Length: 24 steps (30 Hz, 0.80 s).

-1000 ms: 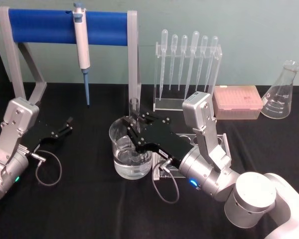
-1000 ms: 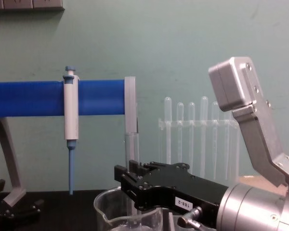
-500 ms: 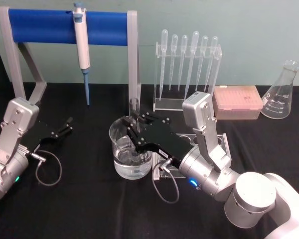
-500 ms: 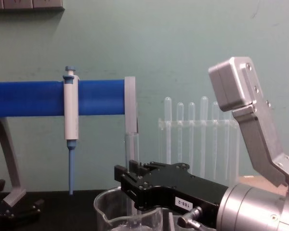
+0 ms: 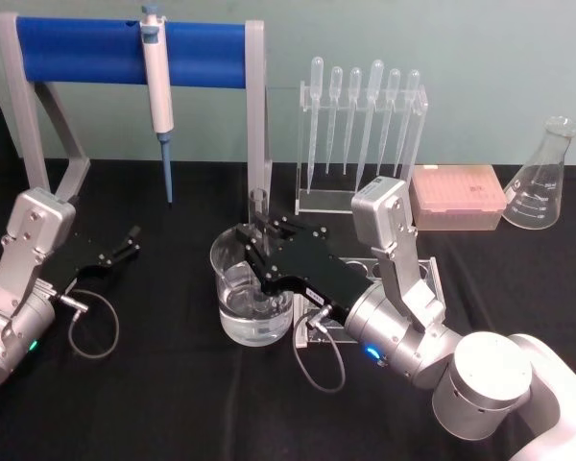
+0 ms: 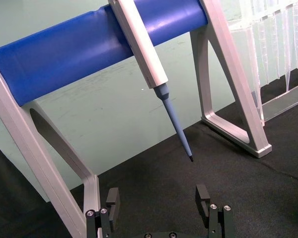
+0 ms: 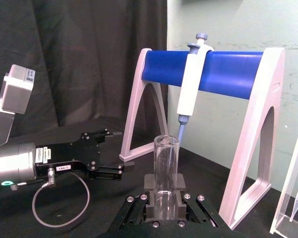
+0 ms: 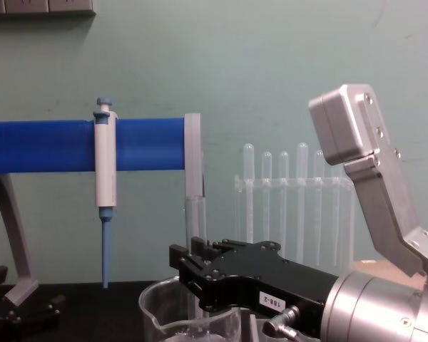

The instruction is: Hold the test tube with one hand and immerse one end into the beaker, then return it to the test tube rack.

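My right gripper (image 5: 260,245) is shut on the test tube (image 5: 259,213) and holds it upright over the beaker (image 5: 223,261). The tube's lower end reaches down inside the beaker, into the clear liquid at its bottom. From the chest, the tube (image 8: 195,224) rises above the black right gripper (image 8: 190,267), with the beaker's rim (image 8: 151,299) below. In the right wrist view the tube (image 7: 166,161) stands clamped between the fingers (image 7: 149,184). My left gripper (image 5: 127,243) rests open on the table at the left, and its open fingers (image 6: 112,198) hold nothing.
A blue-bar stand (image 5: 86,50) with a hanging pipettor (image 5: 157,77) spans the back left. Behind the beaker stands a rack of plastic pipettes (image 5: 361,134). A pink tip box (image 5: 458,197) and a conical flask (image 5: 542,178) sit at the back right.
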Available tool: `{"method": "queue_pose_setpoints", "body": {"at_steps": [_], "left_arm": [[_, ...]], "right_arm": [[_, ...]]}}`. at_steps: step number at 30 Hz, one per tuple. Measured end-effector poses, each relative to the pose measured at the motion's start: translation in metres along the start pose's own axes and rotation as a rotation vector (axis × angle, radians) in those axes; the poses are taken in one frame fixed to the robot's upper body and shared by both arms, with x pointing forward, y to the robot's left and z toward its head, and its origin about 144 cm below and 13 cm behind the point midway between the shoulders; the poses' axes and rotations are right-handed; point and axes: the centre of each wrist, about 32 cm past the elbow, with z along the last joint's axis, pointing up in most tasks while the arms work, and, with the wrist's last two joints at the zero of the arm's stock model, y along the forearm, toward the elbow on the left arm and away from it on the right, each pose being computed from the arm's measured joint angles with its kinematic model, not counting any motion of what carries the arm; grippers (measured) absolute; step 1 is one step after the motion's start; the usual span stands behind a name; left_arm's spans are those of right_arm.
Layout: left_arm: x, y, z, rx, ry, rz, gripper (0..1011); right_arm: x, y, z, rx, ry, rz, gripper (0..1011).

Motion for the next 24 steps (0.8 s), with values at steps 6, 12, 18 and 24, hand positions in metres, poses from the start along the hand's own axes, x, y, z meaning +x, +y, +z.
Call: {"method": "queue_pose_setpoints", "body": {"at_steps": [6, 12, 18, 24], "left_arm": [[0.0000, 0.0000, 0.0000, 0.000, 0.000, 0.000, 1000], [0.0000, 0.0000, 0.0000, 0.000, 0.000, 0.000, 1000], [0.0000, 0.0000, 0.0000, 0.000, 0.000, 0.000, 1000], [0.0000, 0.0000, 0.0000, 0.000, 0.000, 0.000, 1000]], "right_arm": [[0.0000, 0.0000, 0.0000, 0.000, 0.000, 0.000, 225], [0.0000, 0.0000, 0.0000, 0.000, 0.000, 0.000, 225], [0.0000, 0.0000, 0.0000, 0.000, 0.000, 0.000, 225], [0.0000, 0.0000, 0.0000, 0.000, 0.000, 0.000, 225]]}}
